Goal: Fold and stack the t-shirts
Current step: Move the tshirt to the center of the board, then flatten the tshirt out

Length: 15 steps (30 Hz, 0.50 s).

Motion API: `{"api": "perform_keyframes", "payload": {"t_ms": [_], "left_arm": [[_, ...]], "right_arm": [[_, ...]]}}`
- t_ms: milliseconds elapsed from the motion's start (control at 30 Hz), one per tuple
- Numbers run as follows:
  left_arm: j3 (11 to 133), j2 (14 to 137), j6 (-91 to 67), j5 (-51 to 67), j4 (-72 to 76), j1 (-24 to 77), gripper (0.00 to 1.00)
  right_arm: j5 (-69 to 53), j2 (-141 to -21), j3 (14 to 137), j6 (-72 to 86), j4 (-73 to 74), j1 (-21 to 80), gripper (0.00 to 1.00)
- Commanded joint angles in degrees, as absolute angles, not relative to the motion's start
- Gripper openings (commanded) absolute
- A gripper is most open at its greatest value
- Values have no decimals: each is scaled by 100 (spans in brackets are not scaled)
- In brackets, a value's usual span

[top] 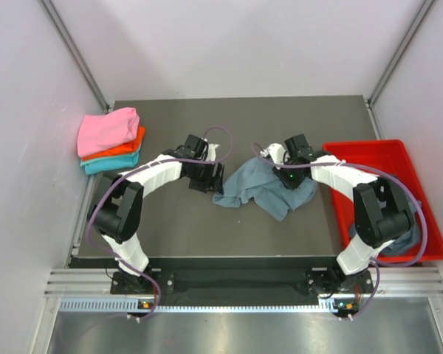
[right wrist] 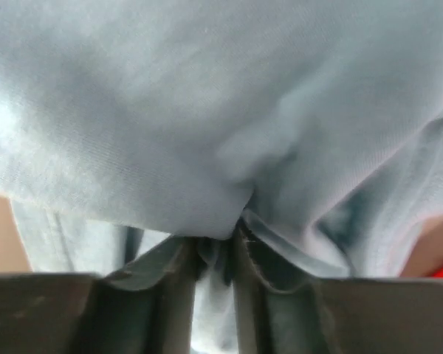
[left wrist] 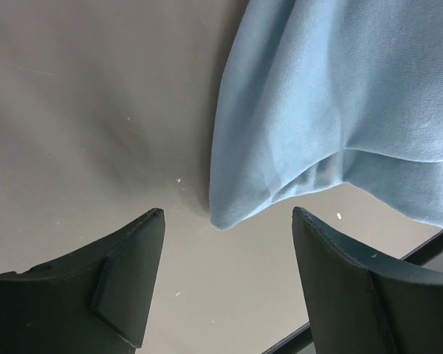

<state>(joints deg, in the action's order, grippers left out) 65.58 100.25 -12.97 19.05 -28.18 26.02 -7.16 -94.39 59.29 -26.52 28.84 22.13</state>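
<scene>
A slate blue-grey t-shirt (top: 262,189) lies crumpled in the middle of the dark table. My left gripper (top: 215,179) sits low at the shirt's left edge. In the left wrist view this gripper (left wrist: 227,212) is open, with a hanging corner of the shirt (left wrist: 332,103) just ahead of the gap and nothing between the fingers. My right gripper (top: 290,175) rests on the shirt's back right part. In the right wrist view it (right wrist: 220,240) is shut on a pinched fold of the shirt (right wrist: 207,110), which fills the picture.
Folded pink, orange and teal shirts (top: 109,140) are stacked at the table's back left corner. A red tray (top: 384,156) stands along the right side, with more blue-grey cloth (top: 406,240) in its near end beside the right arm.
</scene>
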Motion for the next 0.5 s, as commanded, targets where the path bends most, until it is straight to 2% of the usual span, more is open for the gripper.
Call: {"api": "perform_keyframes", "payload": {"t_ms": [0,33,200,467], "left_arm": [[6557,9861,-1178,1820,-2751,2654,74],[6557,9861,-1178,1811,-2751,2654,74],[6478,9817,-1160,1749,-2690,2654,74],[6495,9958,-1081,1661,-2575,2672,74]], "right_arm": [[-361,-9300,6231,-2593,2716,2294,12],[-308,-9255,6266,-2601,2690,2303,0],[-246,-8764,6652,-2707,2873,2294,0],[-685,-8490,8006,-2935,3551,2285,0]]}}
